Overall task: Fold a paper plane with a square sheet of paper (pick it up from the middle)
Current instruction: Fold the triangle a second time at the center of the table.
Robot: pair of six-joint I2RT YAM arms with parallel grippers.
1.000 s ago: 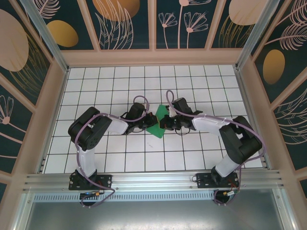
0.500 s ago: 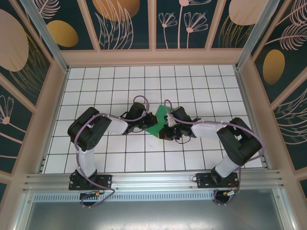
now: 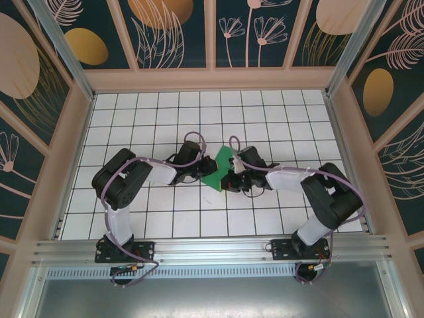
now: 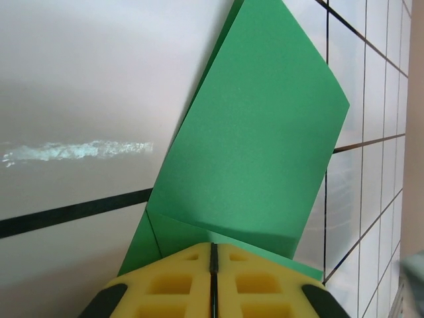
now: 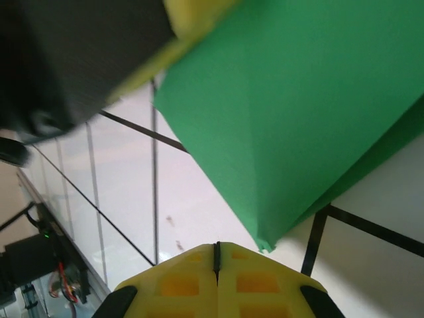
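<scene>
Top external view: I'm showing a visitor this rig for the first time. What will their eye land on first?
The bright green folded paper stands out at the middle of the white tiled table, sharp against the black grid. The left gripper and the right gripper meet at it from either side, both shut. The wrist views show its creased, overlapping layers close up.

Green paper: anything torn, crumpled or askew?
No tears visible, but the pointed tip by the right gripper is slightly crumpled. The folded green paper has its layers offset: in the right wrist view a lower layer peeks out past the top layer's edge, so the folded edges do not line up.
</scene>
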